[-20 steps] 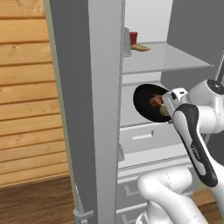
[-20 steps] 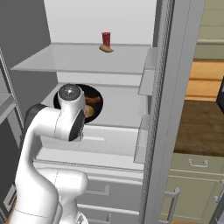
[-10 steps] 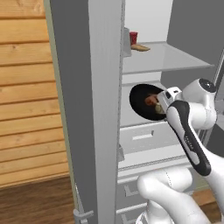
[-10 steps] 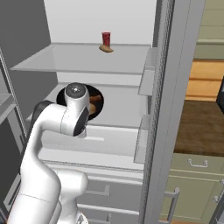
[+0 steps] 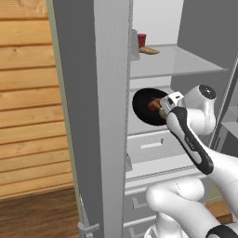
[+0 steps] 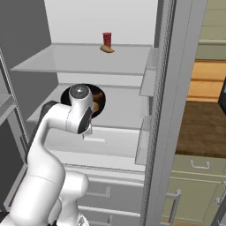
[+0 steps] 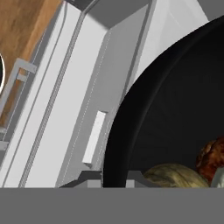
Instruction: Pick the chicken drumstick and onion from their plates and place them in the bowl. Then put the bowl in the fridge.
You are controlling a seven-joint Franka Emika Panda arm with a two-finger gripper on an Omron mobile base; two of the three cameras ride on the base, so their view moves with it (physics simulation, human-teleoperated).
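We see the claw [image 5: 163, 108] at the near rim of the bowl [image 5: 145, 105], inside the open fridge [image 6: 110, 88]. In the hand view its two dark finger tips sit on either side of the bowl's [image 7: 175, 118] black wall at the bottom edge, so it appears clamped on the rim, though the tips themselves are mostly cut off.

The bowl is tilted, its mouth turned toward the arm, over the middle glass shelf [image 6: 119, 106]. Inside it, the onion [image 7: 175, 176] lies just beside the claw, and the chicken drumstick [image 7: 211, 158] lies touching the onion on its far side. In the left base view the drumstick [image 5: 153, 105] shows as a reddish spot in the bowl's hollow.

Below the bowl is a white drawer [image 6: 106, 143] with a flat handle. Above it, the upper shelf [image 6: 84, 59] carries a small red cup [image 6: 107, 39] and a tan food piece [image 6: 107, 49] just beside it. The fridge door [image 5: 100, 116] stands open edge-on at the left of the left base view. Door bins [image 6: 148, 84] line the other door on the right. Beyond are a wooden wall [image 5: 28, 102] and pale green cabinets [image 6: 198, 172].
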